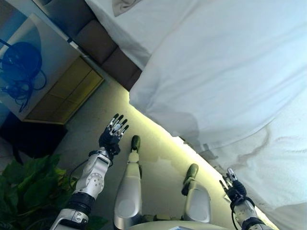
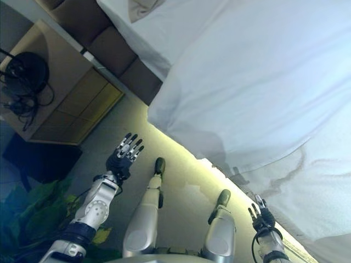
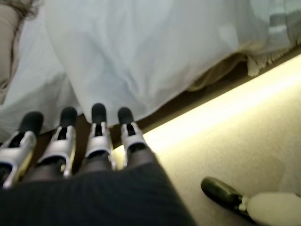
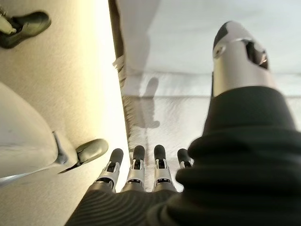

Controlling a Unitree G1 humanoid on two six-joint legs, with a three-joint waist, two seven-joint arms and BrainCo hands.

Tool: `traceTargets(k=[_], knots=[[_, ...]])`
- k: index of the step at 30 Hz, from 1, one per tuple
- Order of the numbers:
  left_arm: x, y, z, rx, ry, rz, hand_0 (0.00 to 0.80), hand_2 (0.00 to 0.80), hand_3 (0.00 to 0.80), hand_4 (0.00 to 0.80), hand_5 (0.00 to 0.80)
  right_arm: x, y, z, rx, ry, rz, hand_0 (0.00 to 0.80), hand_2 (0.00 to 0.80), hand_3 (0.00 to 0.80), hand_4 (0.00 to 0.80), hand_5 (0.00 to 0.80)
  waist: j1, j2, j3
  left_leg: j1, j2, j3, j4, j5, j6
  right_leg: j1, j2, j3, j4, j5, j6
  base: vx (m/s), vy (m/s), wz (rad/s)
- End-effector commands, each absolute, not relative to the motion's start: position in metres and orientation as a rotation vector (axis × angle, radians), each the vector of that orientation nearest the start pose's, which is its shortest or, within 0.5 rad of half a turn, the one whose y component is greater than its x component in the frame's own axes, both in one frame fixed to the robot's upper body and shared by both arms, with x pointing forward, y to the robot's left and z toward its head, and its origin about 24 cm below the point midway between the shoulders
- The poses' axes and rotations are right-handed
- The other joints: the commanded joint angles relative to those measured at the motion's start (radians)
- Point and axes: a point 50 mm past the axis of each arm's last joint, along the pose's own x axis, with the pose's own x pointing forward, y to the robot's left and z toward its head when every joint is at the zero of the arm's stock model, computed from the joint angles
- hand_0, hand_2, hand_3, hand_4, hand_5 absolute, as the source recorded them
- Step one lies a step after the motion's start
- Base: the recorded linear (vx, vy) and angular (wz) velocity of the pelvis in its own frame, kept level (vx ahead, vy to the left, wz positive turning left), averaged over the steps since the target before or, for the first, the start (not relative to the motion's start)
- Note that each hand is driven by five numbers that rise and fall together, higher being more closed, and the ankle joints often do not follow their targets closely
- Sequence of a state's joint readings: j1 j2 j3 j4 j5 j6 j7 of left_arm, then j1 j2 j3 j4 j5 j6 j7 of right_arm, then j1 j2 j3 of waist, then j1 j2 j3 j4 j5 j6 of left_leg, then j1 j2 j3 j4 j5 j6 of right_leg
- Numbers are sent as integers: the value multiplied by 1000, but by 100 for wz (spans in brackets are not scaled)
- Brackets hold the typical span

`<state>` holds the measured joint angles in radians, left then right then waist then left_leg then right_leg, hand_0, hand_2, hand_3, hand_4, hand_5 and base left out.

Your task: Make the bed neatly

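Observation:
A white duvet (image 1: 225,72) covers the bed and hangs over its near side towards the floor, with a grey-patterned bedspread (image 1: 283,158) showing below it at the right. My left hand (image 1: 114,132) is raised above the floor, short of the duvet's hanging edge (image 3: 141,89), fingers straight and holding nothing. At the lower right my right hand (image 1: 233,186) hovers beside the bed's edge, fingers (image 4: 136,169) straight, thumb apart, nothing in it. A beige pillow corner (image 1: 125,5) shows at the head of the bed.
A brown padded headboard (image 1: 103,45) runs along the bed's head. A wooden bedside unit (image 1: 67,88) with a dark lamp and cables (image 2: 22,76) stands at the left. A green plant (image 1: 26,191) fills the lower left. A lit strip glows under the bed frame (image 1: 158,129).

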<state>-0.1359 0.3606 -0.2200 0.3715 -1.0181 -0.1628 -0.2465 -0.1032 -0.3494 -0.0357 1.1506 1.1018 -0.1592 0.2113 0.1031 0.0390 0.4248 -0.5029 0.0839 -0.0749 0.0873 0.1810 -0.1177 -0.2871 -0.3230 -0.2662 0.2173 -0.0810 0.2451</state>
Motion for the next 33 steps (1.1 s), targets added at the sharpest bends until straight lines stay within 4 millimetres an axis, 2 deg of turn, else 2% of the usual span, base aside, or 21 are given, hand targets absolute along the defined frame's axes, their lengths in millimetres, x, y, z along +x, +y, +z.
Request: traceTargets(k=[1,7,14,17,21,25,33], knots=[[290,172,45,-657,-65,-277,0,0,0,0,0,183,-318,-92,640,489,-660,0,0,0,0,0,27,16,45,-11,-1,20,85,-98,25,-122,-30,13,-64,221,-18,-20,-11,-4],[293,165,65,-636,-104,-345,0,0,0,0,0,213,-349,-57,608,401,-744,0,0,0,0,0,47,45,76,-65,-16,21,98,-86,27,-162,-49,-4,-57,231,-14,-19,-41,0],[289,165,77,-649,-144,-402,0,0,0,0,0,219,-375,-35,606,353,-808,0,0,0,0,0,66,69,95,-126,-38,10,122,-77,34,-226,-67,-13,-24,233,-9,4,-38,7],[287,165,79,-645,-153,-419,0,0,0,0,0,218,-376,-35,635,360,-813,0,0,0,0,0,71,72,95,-150,-45,6,131,-76,37,-255,-72,-14,-8,232,-10,18,-26,12],[285,166,79,-649,-163,-420,0,0,0,0,0,210,-369,-47,660,406,-813,0,0,0,0,0,71,73,95,-163,-49,6,143,-78,39,-277,-79,-11,13,229,-12,39,-4,9],[284,163,80,-677,-186,-421,0,0,0,0,0,205,-369,-51,692,394,-800,0,0,0,0,0,66,97,95,-175,-59,6,145,-77,45,-309,-87,8,34,222,-9,39,66,3],[281,160,88,-713,-233,-445,0,0,0,0,0,226,-367,-34,577,350,-634,0,0,0,0,0,78,138,95,-207,-77,-7,156,-68,45,-364,-107,19,55,222,-6,26,32,2]])
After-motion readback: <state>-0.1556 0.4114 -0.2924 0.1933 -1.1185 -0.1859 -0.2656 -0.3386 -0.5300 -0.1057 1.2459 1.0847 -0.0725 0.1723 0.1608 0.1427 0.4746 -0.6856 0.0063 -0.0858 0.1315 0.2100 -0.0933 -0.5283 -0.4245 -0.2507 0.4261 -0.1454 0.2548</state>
